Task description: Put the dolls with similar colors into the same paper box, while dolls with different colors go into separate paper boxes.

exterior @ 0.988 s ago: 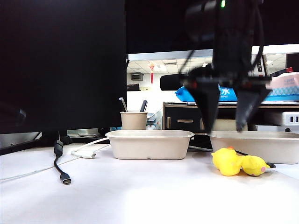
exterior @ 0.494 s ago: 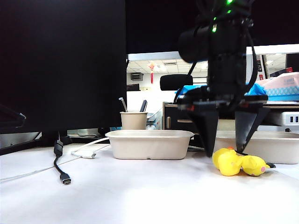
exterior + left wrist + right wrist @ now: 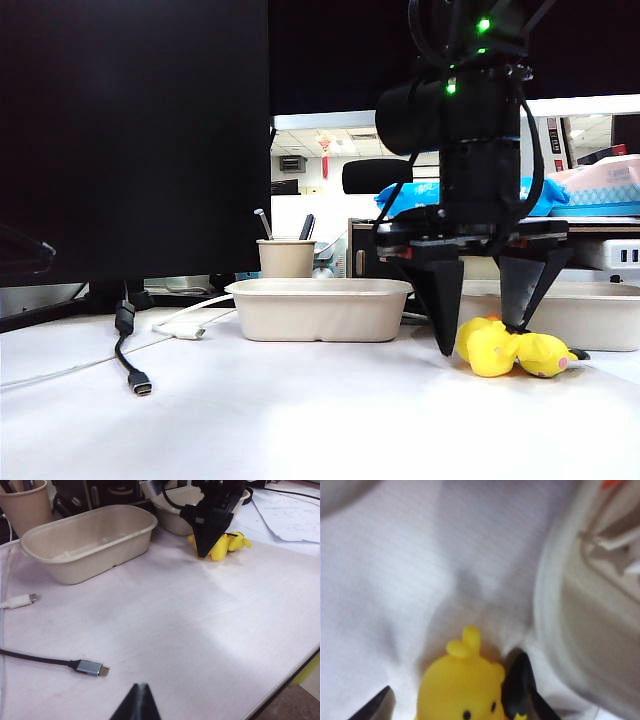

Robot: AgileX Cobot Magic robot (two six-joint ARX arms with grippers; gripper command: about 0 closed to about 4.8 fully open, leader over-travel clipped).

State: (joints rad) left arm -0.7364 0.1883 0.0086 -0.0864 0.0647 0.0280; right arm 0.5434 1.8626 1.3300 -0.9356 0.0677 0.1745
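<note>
The right gripper (image 3: pixel 487 340), jaws spread wide and holding nothing, straddles the nearer yellow duck (image 3: pixel 487 348) just before the right-hand paper box (image 3: pixel 590 312); the left gripper (image 3: pixel 136 705), seemingly closed, hangs well away.

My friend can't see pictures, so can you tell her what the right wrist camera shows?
A yellow duck doll sits on the white table, between the open right gripper's two dark fingertips. A beige paper box stands close beside it, blurry, with something white and orange inside.
</note>
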